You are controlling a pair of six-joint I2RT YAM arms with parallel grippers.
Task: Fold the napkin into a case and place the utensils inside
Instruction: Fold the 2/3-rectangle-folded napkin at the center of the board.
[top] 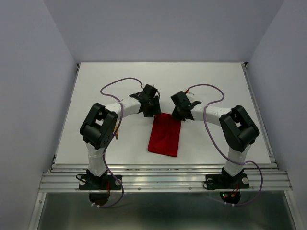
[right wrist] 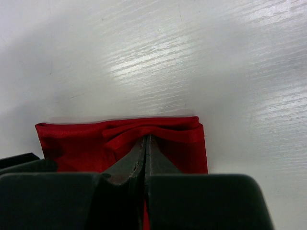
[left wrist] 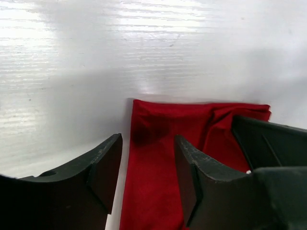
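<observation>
At table (top: 96,96) centre: napkin (top: 165,134) folded narrow | left gripper (left wrist: 148,143) jaws apart over its far-left corner | right gripper (right wrist: 145,140) clamped on bunched far-edge fold, just beside left.

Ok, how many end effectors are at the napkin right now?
2. The left end effector is open, over the far left corner of the napkin; the right end effector is shut, pinching a fold at its far edge.
</observation>
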